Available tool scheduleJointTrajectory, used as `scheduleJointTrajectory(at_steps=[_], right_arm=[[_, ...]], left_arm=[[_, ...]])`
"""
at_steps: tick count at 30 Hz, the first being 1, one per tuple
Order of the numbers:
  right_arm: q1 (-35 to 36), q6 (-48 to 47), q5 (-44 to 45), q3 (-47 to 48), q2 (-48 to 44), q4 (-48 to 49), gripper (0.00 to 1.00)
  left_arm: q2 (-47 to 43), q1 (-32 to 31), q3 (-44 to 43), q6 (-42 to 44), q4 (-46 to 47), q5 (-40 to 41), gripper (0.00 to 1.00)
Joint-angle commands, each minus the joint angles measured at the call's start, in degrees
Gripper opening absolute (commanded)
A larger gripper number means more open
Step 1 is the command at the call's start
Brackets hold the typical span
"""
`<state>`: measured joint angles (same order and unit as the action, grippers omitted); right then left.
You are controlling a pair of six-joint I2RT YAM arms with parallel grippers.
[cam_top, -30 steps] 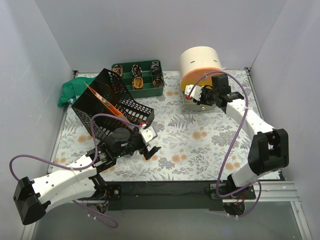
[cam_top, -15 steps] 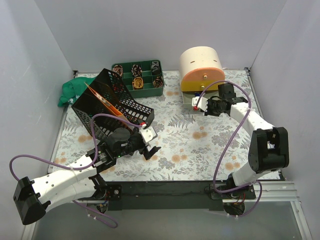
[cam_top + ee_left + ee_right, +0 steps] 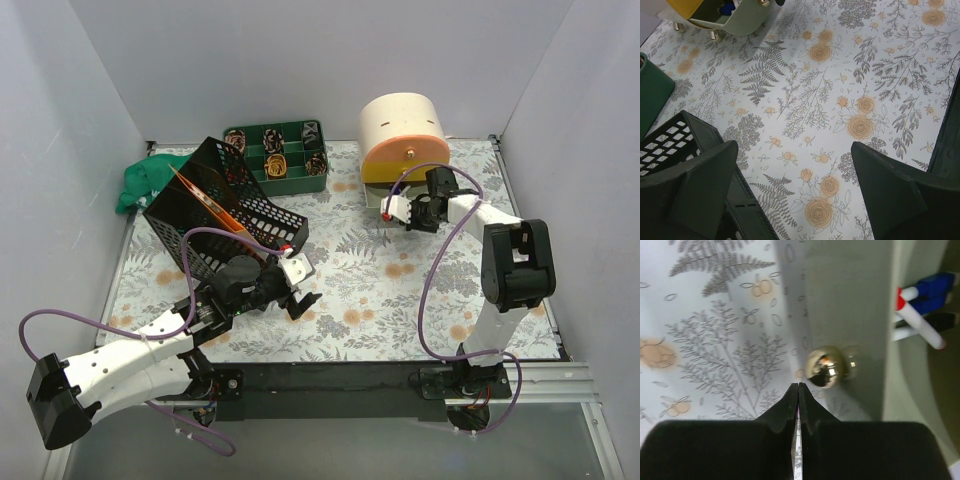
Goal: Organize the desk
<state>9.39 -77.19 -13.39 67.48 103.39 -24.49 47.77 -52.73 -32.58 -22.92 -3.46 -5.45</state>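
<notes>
- L gripper [image 3: 795, 155]: spread wide, empty, toward front edge of desk [image 3: 380, 290], by mesh rack [image 3: 215, 215].
- R gripper [image 3: 798, 390]: closed tight, empty (tips just beside drawer knob [image 3: 824, 367]), nr far-right corner.

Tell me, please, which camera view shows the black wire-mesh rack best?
The top external view: it shows the whole black wire-mesh rack, lying tilted on the desk with something orange inside. The left wrist view catches only a patch of its mesh at the lower left edge; the right wrist view shows none of it.
</notes>
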Motion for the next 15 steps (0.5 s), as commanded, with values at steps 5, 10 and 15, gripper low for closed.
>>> scheduleJointTrajectory(at_steps=[5,10,15], right_arm=[[0.1,7.57,2.22,-1.12,1.11,20.96,0.19],[0.28,11.88,2.4,-2.53,1.28,29.32,0.29],[0.63,14.96,1.17,-0.43,2.95,31.79,0.33]], left_arm=[[-0.66,-0.09,0.06,0.68,-0.4,0.53,0.98],[-0.57,-0.09,0.15,0.77,-0.4,0.88,0.98],[-0.48,-0.09,0.23,0.77,-0.4,0.97,0.98]])
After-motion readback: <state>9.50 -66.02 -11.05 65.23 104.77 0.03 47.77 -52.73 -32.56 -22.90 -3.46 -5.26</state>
